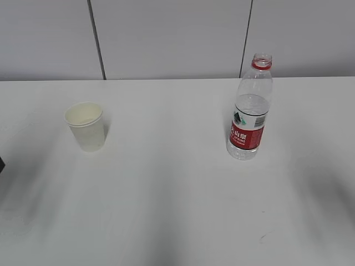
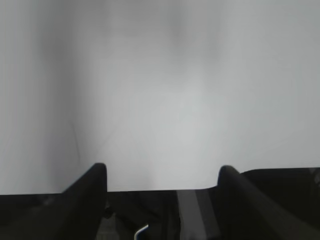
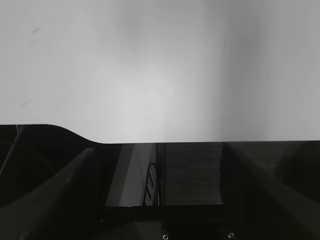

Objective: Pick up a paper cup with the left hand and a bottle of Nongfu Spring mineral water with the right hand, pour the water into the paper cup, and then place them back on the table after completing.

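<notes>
A white paper cup [image 1: 86, 126] stands upright on the left of the white table [image 1: 177, 205]. A clear Nongfu Spring bottle [image 1: 250, 108] with a red label and a red neck ring stands upright on the right, without a cap. Water [image 1: 252, 104] fills it to just above the label. Neither gripper shows in the exterior view. In the left wrist view the left gripper [image 2: 162, 172] is open and empty, with its fingers [image 2: 95, 185] wide apart over the table's near edge. In the right wrist view the right gripper [image 3: 160, 160] is open and empty, at the table's edge [image 3: 200, 141].
A grey panelled wall [image 1: 166, 39] runs behind the table. A dark sliver [image 1: 1, 164] shows at the left edge of the exterior view. Both wrist views show only bare white tabletop [image 2: 160, 90] ahead and dark floor below the edge.
</notes>
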Action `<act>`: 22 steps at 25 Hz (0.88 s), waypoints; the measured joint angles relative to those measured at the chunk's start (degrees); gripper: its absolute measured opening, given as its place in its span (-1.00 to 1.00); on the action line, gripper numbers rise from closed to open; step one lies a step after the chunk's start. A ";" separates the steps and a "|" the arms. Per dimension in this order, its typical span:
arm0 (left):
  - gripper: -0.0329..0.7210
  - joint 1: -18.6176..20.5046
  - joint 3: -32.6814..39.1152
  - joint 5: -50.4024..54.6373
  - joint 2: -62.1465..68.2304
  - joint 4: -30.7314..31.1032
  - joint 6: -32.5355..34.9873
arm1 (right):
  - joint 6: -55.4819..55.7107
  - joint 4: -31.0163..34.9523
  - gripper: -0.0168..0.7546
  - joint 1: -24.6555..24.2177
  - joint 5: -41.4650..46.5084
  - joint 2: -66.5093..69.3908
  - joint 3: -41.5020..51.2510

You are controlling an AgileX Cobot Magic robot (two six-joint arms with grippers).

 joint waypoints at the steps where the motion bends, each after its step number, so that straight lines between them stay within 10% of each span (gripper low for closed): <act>1: 0.23 0.00 0.00 0.72 0.00 0.00 0.00 | 0.00 0.00 0.48 0.00 0.13 0.00 -0.15; 22: 0.23 0.00 0.00 3.06 0.00 -0.07 2.45 | -13.70 3.31 0.48 0.00 0.45 0.00 -5.07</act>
